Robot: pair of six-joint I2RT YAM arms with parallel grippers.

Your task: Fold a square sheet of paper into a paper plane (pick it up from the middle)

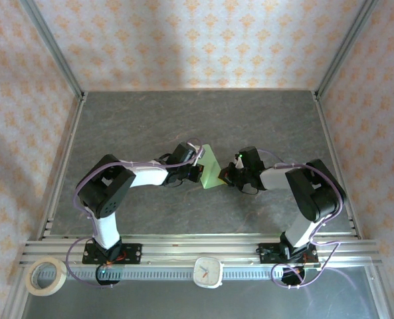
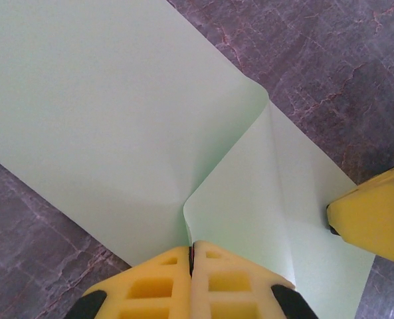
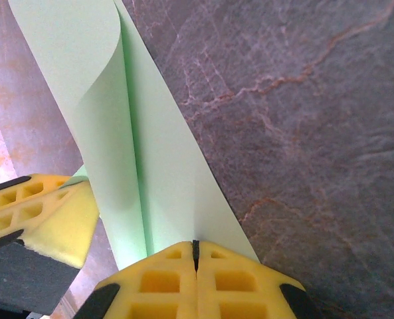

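- The pale green square sheet of paper [image 1: 210, 167] is held between the two arms over the middle of the dark marbled worktop [image 1: 183, 119]. One flap curls over along a soft centre crease.
- The left end effector [image 2: 192, 256] has its yellow fingers pressed together on one edge of the sheet, right at the crease.
- The right end effector [image 3: 196, 252] is likewise closed tight on the opposite edge.
- A roll of tape [image 1: 46, 276] lies at the near left corner, well apart.
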